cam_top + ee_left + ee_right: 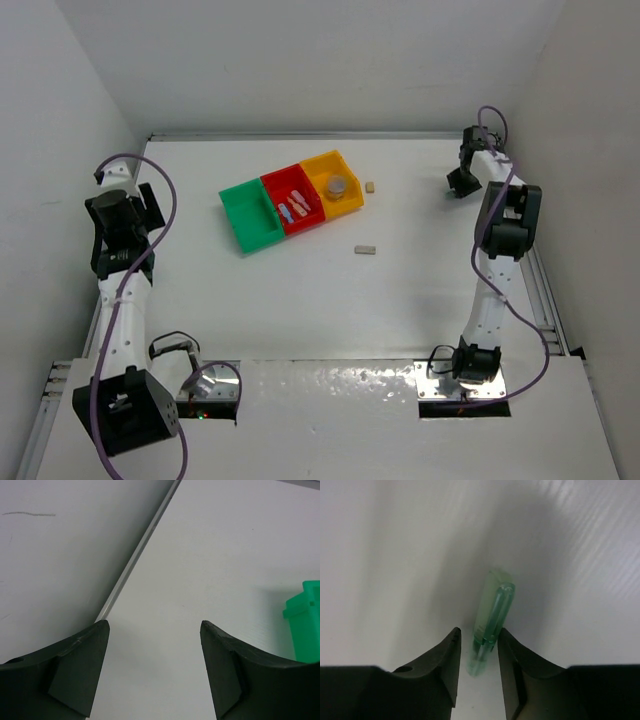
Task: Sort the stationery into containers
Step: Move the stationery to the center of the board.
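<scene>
Your white table (300,320) carries 3 bins in a slanted row toward its far side: the green bin (248,215), the red bin (270,188) and the orange-yellow bin (345,208), standing wall to wall. 2 blocks lie bare on the surface. The far tan block (370,186) is just beside the orange-yellow bin, and the near tan block (365,250) is well apart from the bins. You cannot tell whether the mint green piece (492,610) rests on the table.

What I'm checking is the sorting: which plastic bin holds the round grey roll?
The orange-yellow rectangular plastic bin, at the row's right end, holds the grey roll; the red middle bin holds pastel pieces, the green left bin looks empty.
</scene>
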### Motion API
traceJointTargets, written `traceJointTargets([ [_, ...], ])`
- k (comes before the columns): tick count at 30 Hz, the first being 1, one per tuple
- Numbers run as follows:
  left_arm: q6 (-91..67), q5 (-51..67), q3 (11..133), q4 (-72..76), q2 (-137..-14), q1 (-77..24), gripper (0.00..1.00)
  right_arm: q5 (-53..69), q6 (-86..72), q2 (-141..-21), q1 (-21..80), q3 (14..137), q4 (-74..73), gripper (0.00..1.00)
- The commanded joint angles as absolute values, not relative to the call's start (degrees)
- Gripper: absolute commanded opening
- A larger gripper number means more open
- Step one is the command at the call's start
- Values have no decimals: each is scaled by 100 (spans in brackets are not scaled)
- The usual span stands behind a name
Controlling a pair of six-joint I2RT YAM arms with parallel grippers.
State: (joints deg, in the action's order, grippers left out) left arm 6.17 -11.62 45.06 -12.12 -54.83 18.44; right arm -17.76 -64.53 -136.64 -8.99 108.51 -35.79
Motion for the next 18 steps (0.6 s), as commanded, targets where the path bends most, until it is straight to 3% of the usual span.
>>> traceJointTargets([
  [1, 712, -1239, 4447, -914, -5326, 1846, 71, -1687, -5793, -13623, -932, 10477, -4280, 39],
  [4, 738, -1257, 4412, -896, -5282, 1811, 72, -1766, -5538, -13597, -932, 10503, -4280, 46],
  [9, 747, -1327, 4421, -897, -5247, 1775, 72, -1968, -5282, -13781, -975, 10714, -4535, 45],
  [12, 756, -1388, 4430, -888, -5230, 1775, 72, -1890, -5317, -13808, -1063, 10688, -4553, 35],
  [18, 747, -1371, 4465, -905, -5212, 1775, 73, -1889, -5353, -13597, -1125, 10372, -4333, 0],
])
